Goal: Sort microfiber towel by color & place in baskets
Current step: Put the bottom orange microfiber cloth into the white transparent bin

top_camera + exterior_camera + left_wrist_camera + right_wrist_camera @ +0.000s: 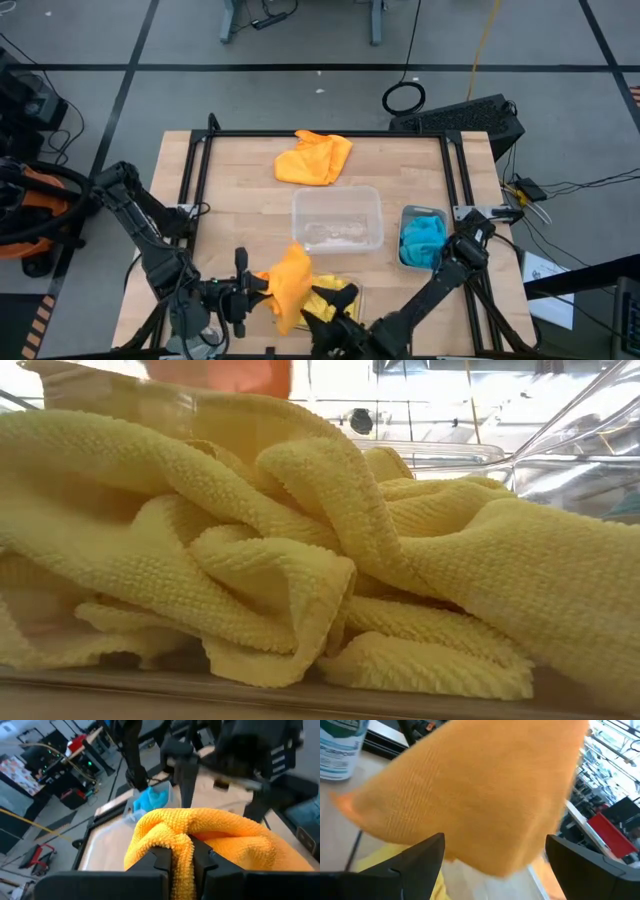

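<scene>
My left gripper (262, 287) is shut on an orange microfiber towel (291, 283) held up near the table's front edge, beside a clear basket (352, 292) holding a yellow towel (300, 580). My right gripper (492, 865) stands open just to the right of the held orange towel (480, 795), both fingers pointing toward it without touching it. A second orange towel (313, 158) lies bunched on the table's far side. A blue towel (423, 240) sits in the greyish basket (408, 215) at the right. A clear basket (337, 220) stands mid-table. My left gripper pinches a bunched fold of the orange towel (183, 851) between its two fingers, several layers gathered together. The fingers come roughly level from the table's left. The towel is lifted and drapes slack beyond the fingers; whether its low end touches the yellow towel I cannot tell.
A black metal frame (195, 170) borders the wooden tabletop. Cables and a dark box (470, 118) lie beyond the far right corner. Bare wood (240, 220) shows left of the middle basket.
</scene>
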